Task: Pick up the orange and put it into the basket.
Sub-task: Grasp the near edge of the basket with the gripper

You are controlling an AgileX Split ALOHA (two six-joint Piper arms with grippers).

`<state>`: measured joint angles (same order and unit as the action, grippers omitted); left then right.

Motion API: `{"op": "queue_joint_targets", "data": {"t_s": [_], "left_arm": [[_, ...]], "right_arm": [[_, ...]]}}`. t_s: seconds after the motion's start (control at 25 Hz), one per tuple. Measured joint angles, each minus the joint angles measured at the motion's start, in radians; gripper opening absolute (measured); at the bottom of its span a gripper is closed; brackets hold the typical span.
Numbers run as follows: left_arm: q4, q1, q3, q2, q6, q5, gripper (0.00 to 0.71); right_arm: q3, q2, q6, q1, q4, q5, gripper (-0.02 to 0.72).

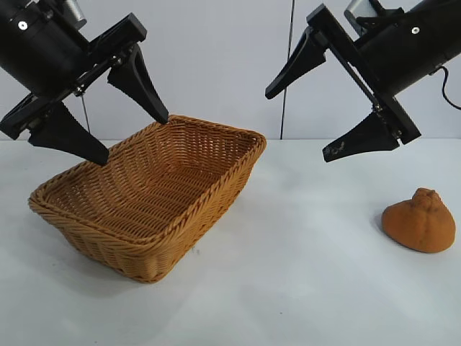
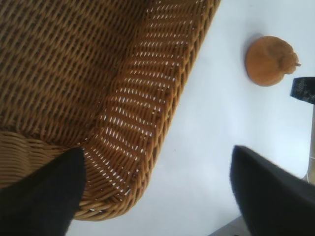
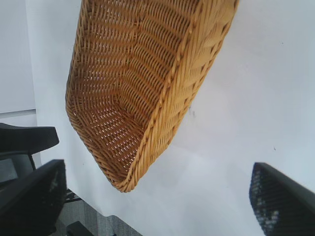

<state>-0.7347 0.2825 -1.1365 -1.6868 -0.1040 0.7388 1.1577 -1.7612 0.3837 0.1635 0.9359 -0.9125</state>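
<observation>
White, matte tabletop [image 1: 302,288] runs under everything, and behind it stands a pale panelled wall [image 1: 216,58] with thin dark seams.

On the left half sits the basket [image 1: 155,198], a rectangular tub of tan-golden wicker with sloping sides, tight horizontal weave and a braided rim. It is empty as far as I can see; its near wall hides part of the floor inside in the exterior view. In my left wrist view the weave fills most of the picture and light shows through the gaps near one rounded corner.

The orange [image 1: 420,220] lies on the table at the far right, well apart from the basket. It is dull orange-brown, squat and rounded, with a rough matte skin and a knobby bump on top. No finger touches it.

My left gripper [image 1: 137,137] hangs above the basket's left and far rim, pointing downward, its two black wedge-shaped fingers spread wide with nothing between them. Whether the fingertips brush the rim I cannot tell; they look just above it. The arm behind it is cut off at the picture's edge.

My right gripper [image 1: 299,122] hangs in the air between the basket and the orange, tilted down toward the left, its black tapered fingers also held wide apart and empty. In its own wrist view the finger pads [image 3: 280,201] show a fine dotted texture, and both are cropped by the frame.
</observation>
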Motion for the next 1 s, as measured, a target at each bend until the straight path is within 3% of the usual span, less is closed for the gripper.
{"op": "queue_joint_targets", "data": {"t_s": [0.88,1.0], "left_arm": [[-0.007,-0.007,-0.005,0.004,0.000,-0.016,0.577],[0.045,-0.018,-0.005,0.038,0.053,0.004,0.577]], "right_arm": [[0.000,0.000,0.003,0.000,0.000,0.000,0.694],[0.000,0.000,0.008,0.000,-0.001,0.000,0.694]]}}
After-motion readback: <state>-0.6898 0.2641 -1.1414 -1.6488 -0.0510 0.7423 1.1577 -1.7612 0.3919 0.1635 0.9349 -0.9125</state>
